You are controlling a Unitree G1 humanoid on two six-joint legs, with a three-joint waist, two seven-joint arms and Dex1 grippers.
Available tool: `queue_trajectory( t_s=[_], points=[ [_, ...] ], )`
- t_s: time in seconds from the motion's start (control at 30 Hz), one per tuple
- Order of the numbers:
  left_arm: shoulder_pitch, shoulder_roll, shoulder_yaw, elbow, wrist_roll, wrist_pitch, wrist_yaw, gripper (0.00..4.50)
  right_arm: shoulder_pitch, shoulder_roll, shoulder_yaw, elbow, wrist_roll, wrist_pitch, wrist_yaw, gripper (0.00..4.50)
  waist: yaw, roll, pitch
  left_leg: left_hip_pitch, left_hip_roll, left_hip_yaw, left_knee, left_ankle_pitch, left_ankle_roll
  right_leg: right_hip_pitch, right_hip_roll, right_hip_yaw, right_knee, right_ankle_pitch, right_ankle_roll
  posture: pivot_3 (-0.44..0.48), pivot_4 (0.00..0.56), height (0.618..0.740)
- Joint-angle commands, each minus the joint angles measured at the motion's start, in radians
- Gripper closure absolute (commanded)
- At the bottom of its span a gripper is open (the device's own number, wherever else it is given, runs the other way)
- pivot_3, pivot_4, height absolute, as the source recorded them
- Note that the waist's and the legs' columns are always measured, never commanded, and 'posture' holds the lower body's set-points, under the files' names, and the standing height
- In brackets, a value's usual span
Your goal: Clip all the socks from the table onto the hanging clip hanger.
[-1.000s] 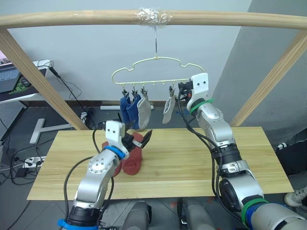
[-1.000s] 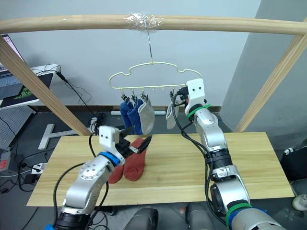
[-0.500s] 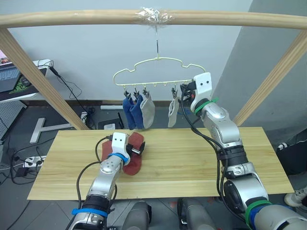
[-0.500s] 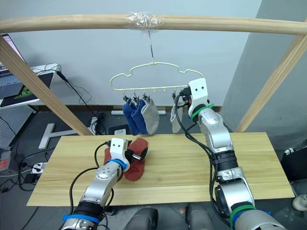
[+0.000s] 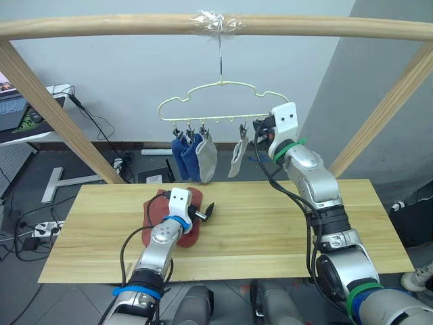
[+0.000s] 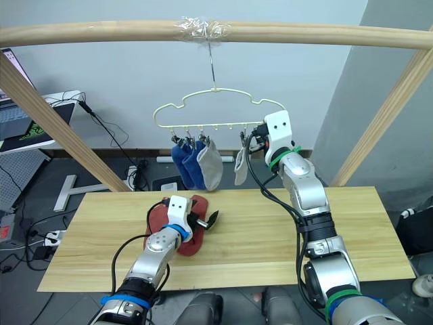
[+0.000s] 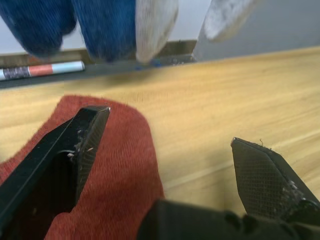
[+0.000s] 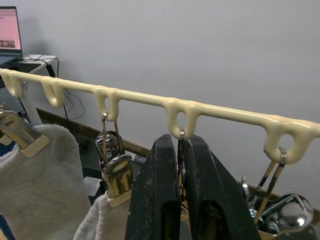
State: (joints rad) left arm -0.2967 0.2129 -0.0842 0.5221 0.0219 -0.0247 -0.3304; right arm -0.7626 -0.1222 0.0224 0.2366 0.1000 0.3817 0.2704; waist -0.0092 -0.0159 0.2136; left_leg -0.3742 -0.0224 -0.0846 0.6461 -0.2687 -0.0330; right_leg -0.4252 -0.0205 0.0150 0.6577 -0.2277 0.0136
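Note:
Two rust-red socks (image 5: 157,211) lie side by side on the table (image 5: 270,230), left of centre. My left gripper (image 5: 203,211) stands open low over their right edge: one finger (image 7: 85,135) is above red fabric, the other above bare wood. The pale-yellow clip hanger (image 5: 220,88) hangs from the top pole. Two blue socks (image 5: 184,150) and a grey sock (image 5: 207,156) are clipped at its left, another grey sock (image 5: 237,157) further right. My right gripper (image 8: 181,145) is shut on a metal clip near the hanger's right end.
A round wooden pole frame (image 5: 101,27) spans the top, with slanted legs at both sides of the table. Behind the table are a desk with a laptop (image 5: 13,108) and cables on the floor. The table's right half is bare wood.
My left arm has dropped toward the table, and its gripper is still over the red socks and stands open. The hanger and hung socks swayed slightly. My right gripper stayed at the hanger.

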Motion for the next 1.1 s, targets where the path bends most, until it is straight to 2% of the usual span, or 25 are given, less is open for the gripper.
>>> queue_trajectory(
  t_s=[0.03,0.13,0.27,0.53,0.67,0.8,0.9,1.03,1.07,1.1],
  points=[
    [0.016,0.005,0.008,-0.05,0.008,0.038,0.019,0.0,-0.001,-0.012,-0.011,-0.044,-0.001,0.006,-0.007,4.48,-0.002,0.0,0.0,0.0,0.0,0.0,0.0,0.0,0.0,0.0,0.0,0.0,0.0,0.0,0.0,0.015,0.206,0.74],
    [0.056,0.018,0.029,-0.106,0.019,0.052,0.063,0.0,0.0,-0.016,-0.011,-0.037,-0.003,0.003,-0.01,4.48,-0.008,0.0,0.0,0.0,0.0,0.0,0.0,0.0,0.0,0.0,0.0,0.0,0.0,0.0,0.0,0.003,0.209,0.74],
    [0.08,0.015,0.039,-0.151,-0.001,0.083,0.06,0.0,0.0,-0.018,-0.009,-0.038,0.0,0.006,-0.013,4.48,-0.01,0.0,0.0,0.0,0.0,-0.001,0.0,0.0,0.0,0.0,0.0,0.0,0.0,0.0,0.0,0.003,0.213,0.74],
    [0.014,-0.016,0.091,-0.038,-0.043,0.213,0.088,0.0,-0.005,-0.02,-0.004,-0.024,0.002,0.012,-0.005,4.48,-0.013,0.0,0.0,0.0,0.0,-0.001,0.001,0.0,0.0,0.001,0.0,0.0,0.0,0.0,0.0,0.009,0.22,0.74],
    [-0.012,-0.005,0.092,-0.01,-0.023,0.209,0.11,0.0,-0.005,-0.02,-0.003,-0.025,0.002,0.014,-0.003,4.48,-0.017,0.0,0.0,0.0,0.0,-0.001,0.0,0.0,0.0,0.001,0.0,-0.001,0.0,0.0,0.0,0.009,0.222,0.74],
    [-0.008,0.003,0.074,-0.026,-0.013,0.206,0.085,0.0,-0.001,-0.016,-0.002,-0.03,0.004,0.019,-0.003,4.48,-0.017,0.0,0.0,0.0,0.0,-0.001,0.0,0.0,0.0,0.001,0.0,-0.001,0.0,0.0,0.0,0.017,0.218,0.74],
    [0.005,-0.006,0.098,-0.029,-0.038,0.257,0.088,0.0,-0.002,-0.013,0.001,-0.033,0.002,0.022,-0.004,4.48,-0.017,0.0,0.0,0.0,0.0,-0.002,0.0,0.0,0.0,0.001,0.0,-0.001,0.0,0.0,0.0,0.018,0.216,0.74],
    [0.044,-0.02,0.099,-0.051,-0.087,0.342,0.029,0.0,0.006,-0.008,0.002,-0.05,0.004,0.027,-0.005,4.48,-0.017,0.0,0.0,0.001,0.0,-0.001,0.0,0.0,0.0,0.002,0.0,0.0,0.0,0.0,0.0,0.031,0.209,0.74],
    [0.059,-0.023,0.089,-0.065,-0.092,0.359,0.012,0.39,0.01,-0.009,0.002,-0.053,0.004,0.028,-0.004,4.5,-0.017,0.0,0.0,0.002,0.0,-0.001,0.0,0.0,0.0,0.002,0.0,0.0,0.0,0.0,0.0,0.041,0.204,0.74],
    [0.074,-0.021,0.073,-0.077,-0.091,0.373,-0.007,0.56,0.015,-0.01,0.003,-0.056,0.004,0.028,-0.002,4.5,-0.016,0.0,0.0,0.004,0.0,-0.001,-0.001,0.0,0.0,0.003,0.0,0.0,0.0,0.0,0.0,0.051,0.198,0.74]
  ],
)
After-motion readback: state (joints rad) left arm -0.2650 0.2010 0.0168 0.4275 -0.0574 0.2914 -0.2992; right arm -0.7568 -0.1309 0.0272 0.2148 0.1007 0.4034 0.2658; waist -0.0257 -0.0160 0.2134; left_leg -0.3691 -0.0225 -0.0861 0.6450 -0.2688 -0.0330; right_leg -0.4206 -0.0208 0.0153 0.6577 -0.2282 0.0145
